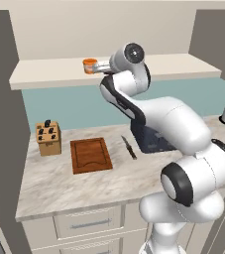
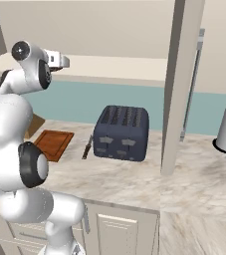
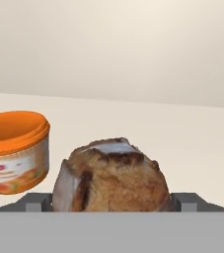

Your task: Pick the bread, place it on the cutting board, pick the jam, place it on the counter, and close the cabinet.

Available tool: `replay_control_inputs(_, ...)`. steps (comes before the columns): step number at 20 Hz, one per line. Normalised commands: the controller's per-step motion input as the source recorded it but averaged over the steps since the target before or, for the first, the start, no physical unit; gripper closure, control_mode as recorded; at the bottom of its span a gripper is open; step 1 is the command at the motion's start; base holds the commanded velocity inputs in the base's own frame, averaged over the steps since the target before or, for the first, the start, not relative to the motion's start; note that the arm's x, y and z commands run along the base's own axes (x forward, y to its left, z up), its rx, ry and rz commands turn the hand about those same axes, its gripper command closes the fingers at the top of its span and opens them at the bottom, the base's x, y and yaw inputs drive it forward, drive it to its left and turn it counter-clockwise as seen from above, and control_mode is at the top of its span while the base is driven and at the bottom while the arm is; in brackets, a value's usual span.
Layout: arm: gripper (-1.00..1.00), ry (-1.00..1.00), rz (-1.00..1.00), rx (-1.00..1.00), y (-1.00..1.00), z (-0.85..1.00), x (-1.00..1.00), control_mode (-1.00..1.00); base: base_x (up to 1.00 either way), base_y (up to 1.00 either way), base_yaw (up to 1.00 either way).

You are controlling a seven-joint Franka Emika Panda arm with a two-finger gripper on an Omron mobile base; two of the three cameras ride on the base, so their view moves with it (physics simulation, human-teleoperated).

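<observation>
Inside cabinet (image 1: 114, 74), jam (image 3: 16, 150) sits just beside bread (image 3: 111, 175); wide-open fingers (image 3: 187, 201) flank the bread, gripping nothing.

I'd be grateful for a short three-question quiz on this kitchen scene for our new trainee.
1. True or false: the bread already lies on the cutting board.
2. In the hand view, what sits between the tips of the gripper? A) the jam B) the bread C) the knife
3. Fill in: on the counter, the knife lies between the cutting board and the ____.

Key
1. False: the board is bare and the bread is up on the cabinet shelf.
2. B: the jaws are open, one tip either side of the loaf; the jam stands off to one side.
3. Toaster.
</observation>
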Motion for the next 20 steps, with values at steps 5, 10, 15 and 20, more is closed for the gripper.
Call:
replay_control_inputs(5,1.0,-0.02,0.0,0.0,-0.04,0.05,-0.39,-1.0,0.0,0.0,0.0)
replay_control_inputs(10,1.0,-0.01,0.0,0.0,0.0,0.04,-0.39,-1.0,0.0,0.0,0.0)
replay_control_inputs(15,1.0,0.0,0.0,0.0,0.0,0.05,-0.39,-1.0,0.0,0.0,0.0)
replay_control_inputs(20,1.0,0.0,0.0,0.0,0.0,0.03,-0.45,-1.0,0.0,0.0,0.0)
